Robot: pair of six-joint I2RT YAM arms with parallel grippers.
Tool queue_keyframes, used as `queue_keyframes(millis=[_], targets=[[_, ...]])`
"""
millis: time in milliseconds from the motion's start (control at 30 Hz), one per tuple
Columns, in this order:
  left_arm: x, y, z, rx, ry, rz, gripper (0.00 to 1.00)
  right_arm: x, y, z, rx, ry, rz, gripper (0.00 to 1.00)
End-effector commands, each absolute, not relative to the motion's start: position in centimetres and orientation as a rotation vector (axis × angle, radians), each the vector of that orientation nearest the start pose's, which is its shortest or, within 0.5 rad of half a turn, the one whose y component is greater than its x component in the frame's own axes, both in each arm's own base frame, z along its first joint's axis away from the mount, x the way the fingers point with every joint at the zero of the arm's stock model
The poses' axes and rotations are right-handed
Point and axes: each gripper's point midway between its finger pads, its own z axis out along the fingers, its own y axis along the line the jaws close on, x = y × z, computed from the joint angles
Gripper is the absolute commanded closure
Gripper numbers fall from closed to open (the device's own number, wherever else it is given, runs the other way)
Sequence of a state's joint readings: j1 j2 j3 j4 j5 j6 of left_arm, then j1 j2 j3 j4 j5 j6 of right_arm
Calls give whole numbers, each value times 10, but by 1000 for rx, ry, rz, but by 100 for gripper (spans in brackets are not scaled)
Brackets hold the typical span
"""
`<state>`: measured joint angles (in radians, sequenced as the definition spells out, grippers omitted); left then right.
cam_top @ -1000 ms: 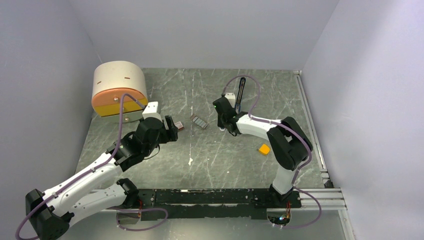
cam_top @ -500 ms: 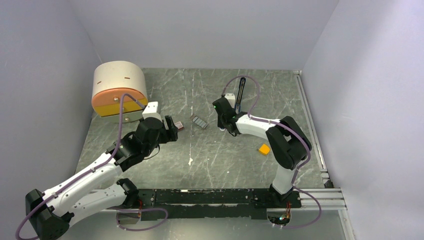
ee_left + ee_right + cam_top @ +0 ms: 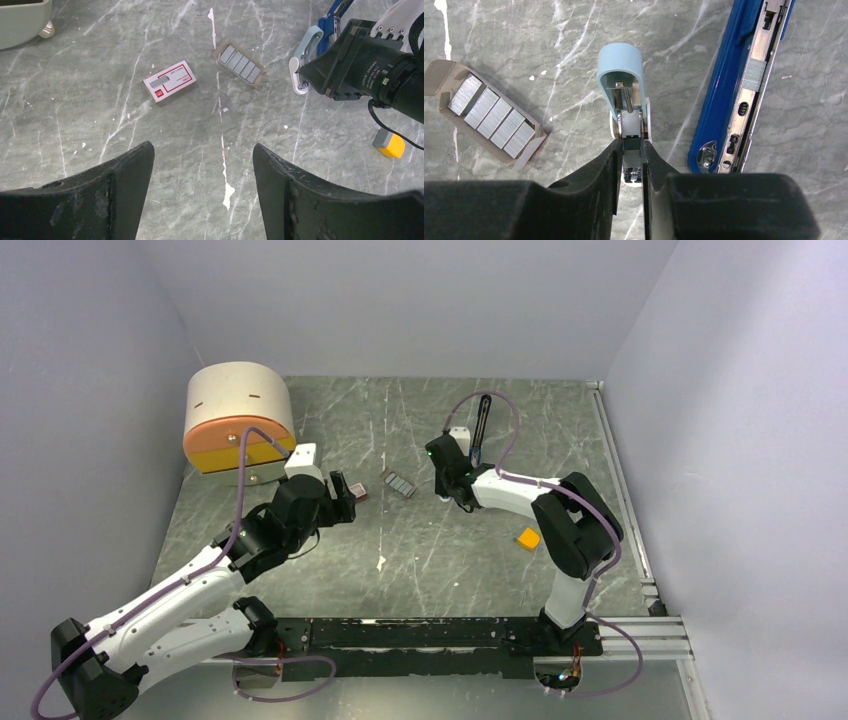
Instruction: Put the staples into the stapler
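1. Left arm point(image 3: 180, 590): folded, its elbow out at the near left corner, forearm running diagonally forward and inward, well above the table.
2. Left gripper point(image 3: 202, 152): jaws spread wide and holding nothing; both black fingers point(image 3: 120, 175) visible from the wrist view.
3. Right arm point(image 3: 520, 495): first link rises from the base, elbow sharply folded, forearm running leftward toward the table's middle.
4. Right gripper point(image 3: 630, 152): angled down at the tabletop, jaws drawn almost together, at a small staple block in the open pale-blue stapler point(image 3: 620, 65).

print on red-and-white box point(image 3: 170, 81) illegible
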<state>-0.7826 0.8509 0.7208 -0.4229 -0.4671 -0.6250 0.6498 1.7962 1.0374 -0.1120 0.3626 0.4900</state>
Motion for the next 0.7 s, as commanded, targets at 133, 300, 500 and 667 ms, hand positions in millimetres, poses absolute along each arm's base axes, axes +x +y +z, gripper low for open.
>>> queue_keyframes(millis=[133, 300, 500, 667], targets=[[244, -161, 188, -124, 2056, -381, 23, 371, 223, 40, -7, 2348, 109, 79], [244, -161, 188, -124, 2058, -380, 23, 371, 224, 41, -5, 2350, 113, 79], [244, -160, 187, -124, 2057, -378, 23, 369, 225, 41, -7, 2357, 126, 76], [244, -160, 187, -124, 2059, -377, 23, 370, 227, 46, 9, 2345, 148, 70]])
